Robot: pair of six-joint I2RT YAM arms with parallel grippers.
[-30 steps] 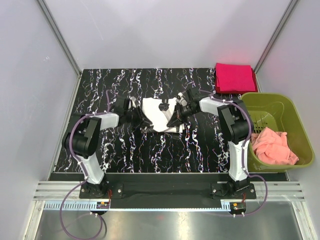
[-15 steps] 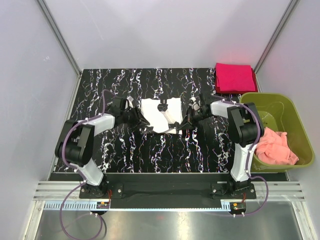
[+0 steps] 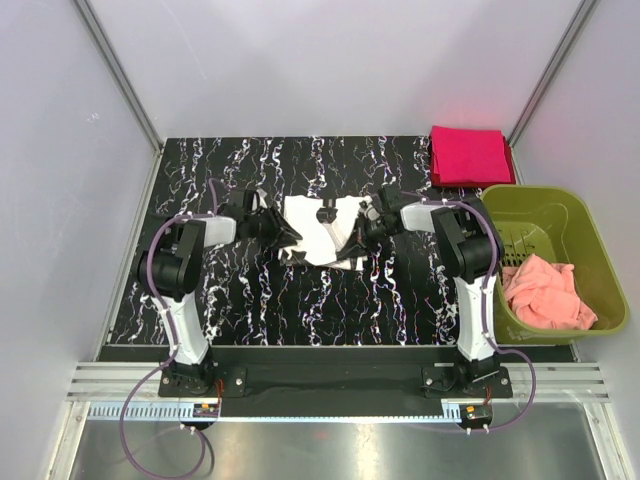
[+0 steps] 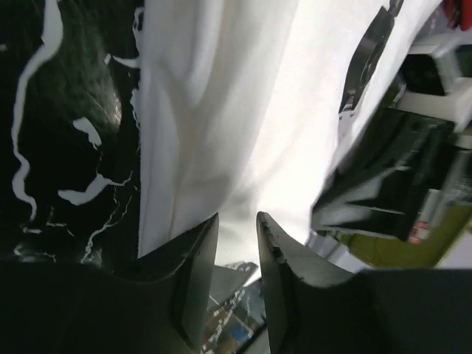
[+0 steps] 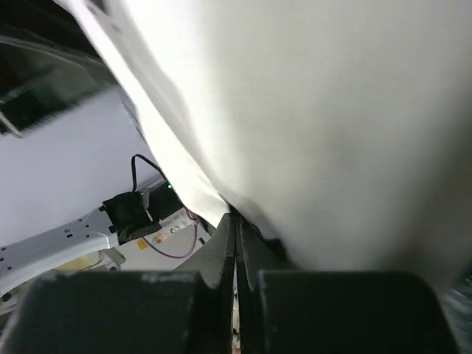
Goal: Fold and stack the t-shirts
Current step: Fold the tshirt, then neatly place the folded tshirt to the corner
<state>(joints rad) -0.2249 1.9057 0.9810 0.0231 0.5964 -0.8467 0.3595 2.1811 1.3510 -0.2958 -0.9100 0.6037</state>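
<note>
The table is black with white squiggly lines. A red t-shirt lies folded flat in the far right corner. Just in front of it, off the right side of the table, stands a green basket with a pink cloth bunched up inside. The basket is close beside the right arm. The white t-shirt is in the middle of the table, between the two grippers. It is crumpled and has a black picture on it. From above, the two black grippers cover its left and right edges. In the wrist views the white cloth fills most of the picture and hides what is behind it. Both arms rise from the near edge and bend at the elbow. Then they reach in toward each other, low over the table, with the elbows sticking out to the sides. The left gripper is at the left edge of the white shirt. Its two fingers stand a little apart and the edge of the cloth sits right at their tips. I cannot tell if they are squeezing it. The right gripper is at the right edge of the shirt. Its fingers are pressed tight together, and they pinch the white cloth at their tips.
</note>
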